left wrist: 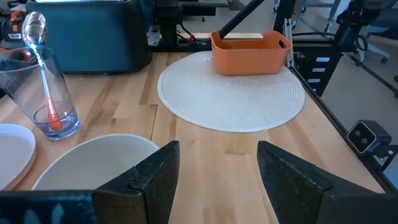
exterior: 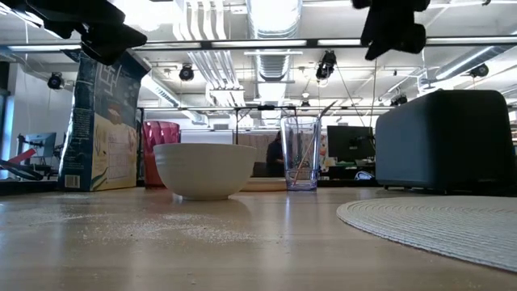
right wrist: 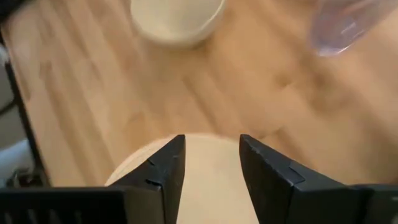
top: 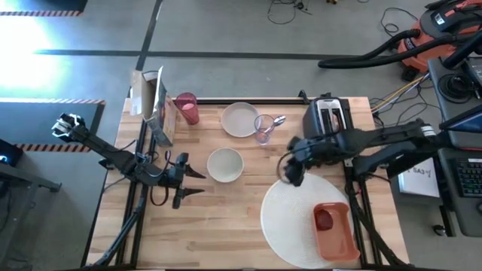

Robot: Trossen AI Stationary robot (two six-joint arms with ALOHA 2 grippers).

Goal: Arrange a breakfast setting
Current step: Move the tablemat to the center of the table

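Your right hand fingers apart over the placemat rim near the middle of the table, left hand fingers apart beside the white bowl mid-table, orange bin on the placemat.

Hardly any writing can be read. A sheet of white paper lying off the worktop, just beyond its edge on the side of the black toaster, carries a few dark handwritten characters that cannot be made out. The tall carton standing behind the white bowl has printing on its face, too small to read.
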